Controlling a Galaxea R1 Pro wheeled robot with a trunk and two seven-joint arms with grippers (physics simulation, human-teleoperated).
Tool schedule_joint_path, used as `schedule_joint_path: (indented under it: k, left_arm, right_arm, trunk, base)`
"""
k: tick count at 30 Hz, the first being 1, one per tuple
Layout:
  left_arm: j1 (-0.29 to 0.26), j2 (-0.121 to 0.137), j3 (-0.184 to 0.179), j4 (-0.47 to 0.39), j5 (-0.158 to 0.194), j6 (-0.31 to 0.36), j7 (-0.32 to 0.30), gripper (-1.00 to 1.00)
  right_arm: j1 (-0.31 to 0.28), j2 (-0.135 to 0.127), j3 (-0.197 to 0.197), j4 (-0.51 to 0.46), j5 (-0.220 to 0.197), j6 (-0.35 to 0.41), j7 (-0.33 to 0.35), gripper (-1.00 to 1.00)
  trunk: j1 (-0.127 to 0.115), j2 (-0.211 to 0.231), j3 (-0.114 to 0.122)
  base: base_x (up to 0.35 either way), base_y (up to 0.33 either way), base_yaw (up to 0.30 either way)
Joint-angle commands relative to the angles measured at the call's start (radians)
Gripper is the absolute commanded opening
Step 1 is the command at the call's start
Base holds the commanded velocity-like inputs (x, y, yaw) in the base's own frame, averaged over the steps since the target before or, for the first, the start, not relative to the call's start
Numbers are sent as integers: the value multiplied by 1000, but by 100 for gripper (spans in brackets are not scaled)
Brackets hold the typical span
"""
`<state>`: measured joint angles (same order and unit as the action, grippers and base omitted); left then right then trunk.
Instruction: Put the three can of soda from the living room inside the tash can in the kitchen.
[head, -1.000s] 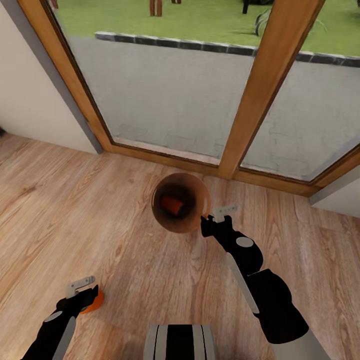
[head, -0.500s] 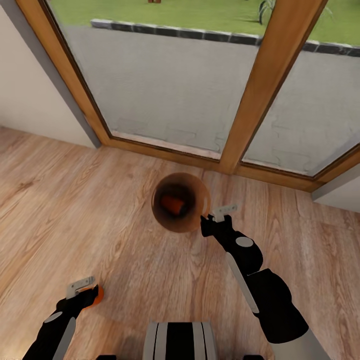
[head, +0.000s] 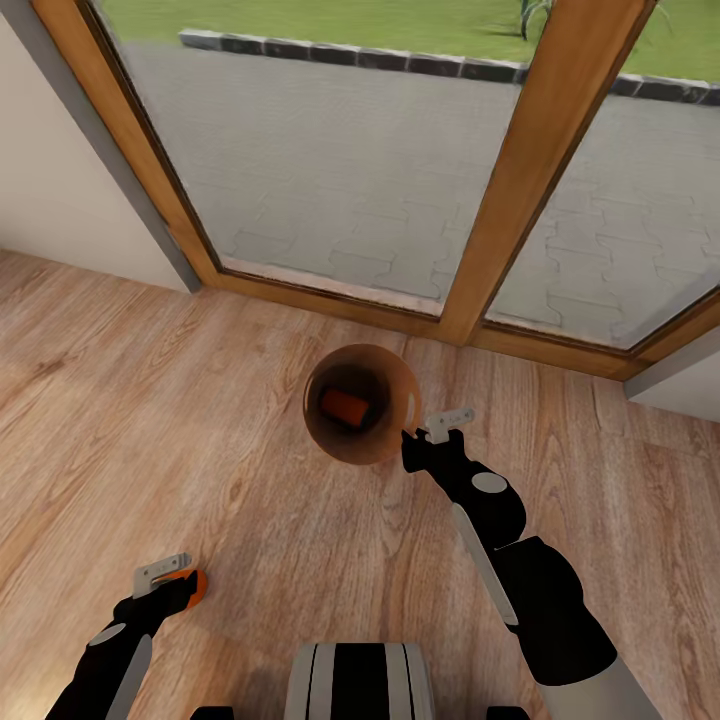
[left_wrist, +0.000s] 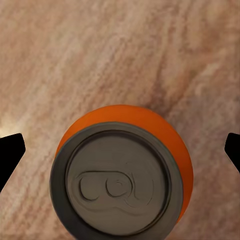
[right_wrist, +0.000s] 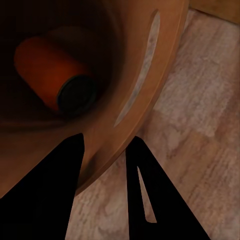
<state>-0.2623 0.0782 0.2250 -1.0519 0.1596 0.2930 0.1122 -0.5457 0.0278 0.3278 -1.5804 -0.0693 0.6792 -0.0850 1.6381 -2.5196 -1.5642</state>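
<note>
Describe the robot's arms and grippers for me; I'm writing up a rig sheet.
Both arms are glossy black with rounded, bulging segments, a pale grey stripe along the forearm and a grey round cap near the wrist. The right gripper and left gripper each have black fingers and a flat, light grey metal bracket. In the wrist views the fingers show as plain black wedges. No cables show.

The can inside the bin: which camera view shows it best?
The right wrist view: the orange can lies on its side at the bin's bottom, its dark end visible. The head view shows it small and shadowed. The left wrist view shows another can.
</note>
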Motion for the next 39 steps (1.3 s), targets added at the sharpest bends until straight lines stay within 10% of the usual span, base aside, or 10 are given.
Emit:
schedule_joint_path:
  k: [1,16,17,39]
  left_arm:
    - [0,0,0,0,0,0,0,100]
    - [0,0,-4,3,-3,1,1,100]
    - [0,0,-4,3,-3,1,1,-100]
    - [-2,0,-5,36,0,-3,-1,-100]
  right_arm:
    - [0,0,1,-1,-6,-1,2,-100]
    - [0,0,1,-1,-6,-1,1,-100]
    - [0,0,1,-1,-6,-1,1,-100]
    - [0,0,2,-1,-6,-1,1,-100]
  trunk:
    - [0,0,0]
    - [0,0,0]
    - [0,0,0]
    - [0,0,0]
  base:
    - [0,0,0]
    - [0,0,0]
    - [0,0,0]
    - [0,0,0]
